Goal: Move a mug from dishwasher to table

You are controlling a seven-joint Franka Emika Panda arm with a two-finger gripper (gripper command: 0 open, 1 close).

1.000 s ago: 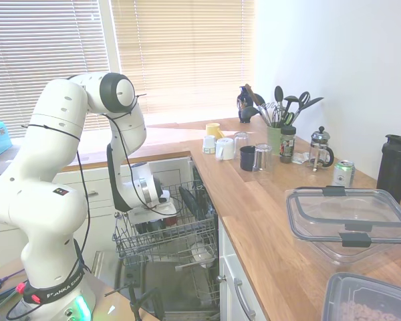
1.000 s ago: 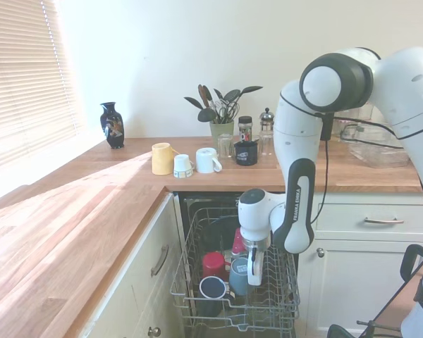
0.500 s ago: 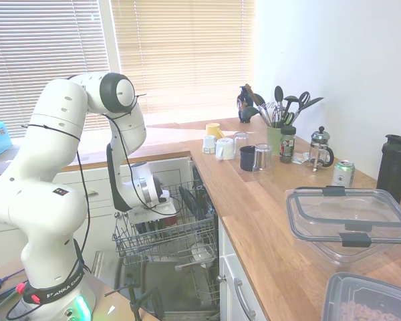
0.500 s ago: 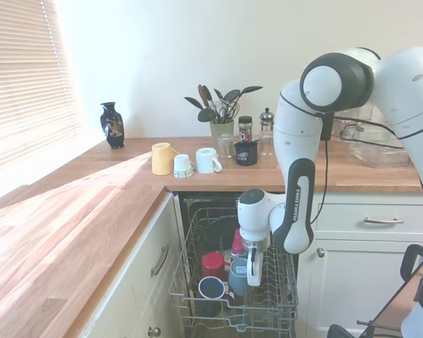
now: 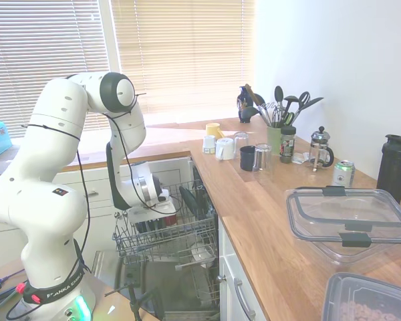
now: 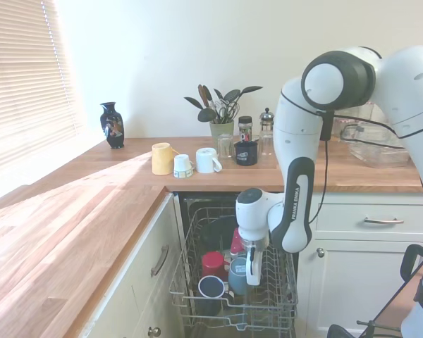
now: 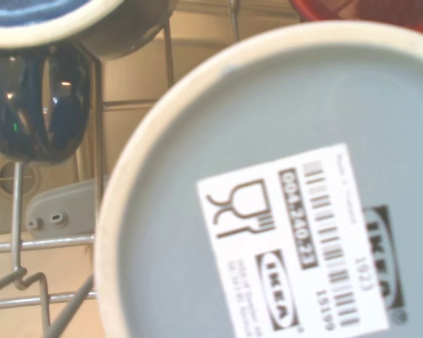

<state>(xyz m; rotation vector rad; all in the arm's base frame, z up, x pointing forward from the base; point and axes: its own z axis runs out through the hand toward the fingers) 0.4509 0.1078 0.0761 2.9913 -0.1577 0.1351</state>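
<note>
Wire rack (image 6: 282,299) bearing upturned mugs (image 6: 213,287)

Slate-grey mug (image 6: 237,276) upside down in the dishwasher's (image 6: 234,310) pulled-out wire rack, pale-rimmed base (image 7: 282,190) with white barcode sticker facing up, light wooden table (image 5: 267,221) alongside above.

A yellow cup (image 6: 162,158) stands beside two white mugs (image 6: 208,160) near a dark vase (image 6: 113,124). A red mug (image 6: 213,263) sits upside down in the rack beside a dark mug (image 6: 212,288), whose base looks blue. Clear lidded containers (image 5: 348,224) lie close together.
</note>
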